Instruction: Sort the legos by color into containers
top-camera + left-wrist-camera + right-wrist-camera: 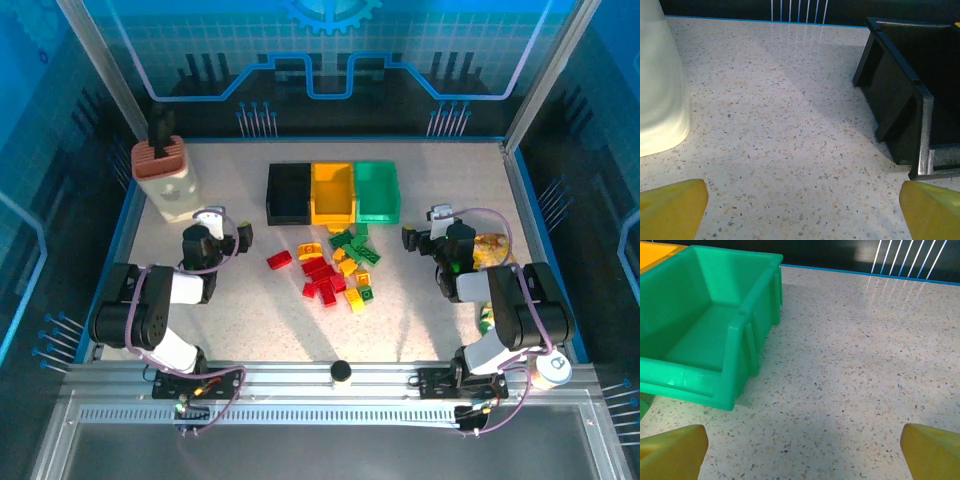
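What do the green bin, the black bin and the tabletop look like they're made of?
Green bin: moulded plastic, it seems, semi-glossy; soft highlights along the rim and ribbed wall.
Black bin: likely the same plastic, duller; a pale sheen on its front lip.
Tabletop: smooth speckled surface, stone composite or laminate, unclear which; reflects light at the far edge.

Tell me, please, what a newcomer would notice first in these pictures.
A loose heap of small red, yellow and green studded plastic bricks lies in the middle of the speckled table. Just behind it stand three open rectangular plastic containers in a row: a black bin, a yellow bin, a green bin.
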`<action>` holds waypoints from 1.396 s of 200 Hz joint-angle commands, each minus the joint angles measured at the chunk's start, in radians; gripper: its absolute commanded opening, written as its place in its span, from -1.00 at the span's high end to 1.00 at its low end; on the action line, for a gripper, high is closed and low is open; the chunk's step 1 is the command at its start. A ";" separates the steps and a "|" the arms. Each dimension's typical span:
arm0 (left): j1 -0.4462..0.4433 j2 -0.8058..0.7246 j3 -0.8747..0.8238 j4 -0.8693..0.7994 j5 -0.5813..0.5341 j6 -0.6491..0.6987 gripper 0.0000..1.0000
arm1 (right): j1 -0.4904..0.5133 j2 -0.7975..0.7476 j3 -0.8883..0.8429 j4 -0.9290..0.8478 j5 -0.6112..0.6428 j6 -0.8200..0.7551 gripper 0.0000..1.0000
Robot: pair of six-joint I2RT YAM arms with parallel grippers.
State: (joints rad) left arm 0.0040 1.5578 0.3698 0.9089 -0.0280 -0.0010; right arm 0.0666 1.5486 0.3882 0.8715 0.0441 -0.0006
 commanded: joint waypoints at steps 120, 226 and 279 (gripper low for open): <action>0.008 -0.010 0.019 -0.001 0.024 -0.002 -0.99 | -0.004 -0.008 0.015 0.007 0.001 -0.015 -0.99; 0.008 -0.010 0.024 -0.013 0.021 -0.002 -0.99 | -0.007 -0.008 0.017 0.004 -0.002 -0.013 -0.99; -0.087 -0.412 0.179 -0.628 -0.232 -0.119 -0.99 | 0.075 -0.394 0.206 -0.563 0.093 0.090 -0.99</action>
State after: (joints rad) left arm -0.0669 1.3617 0.3973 0.6811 -0.1371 0.0006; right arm 0.1120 1.3613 0.4198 0.6415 0.0902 -0.0147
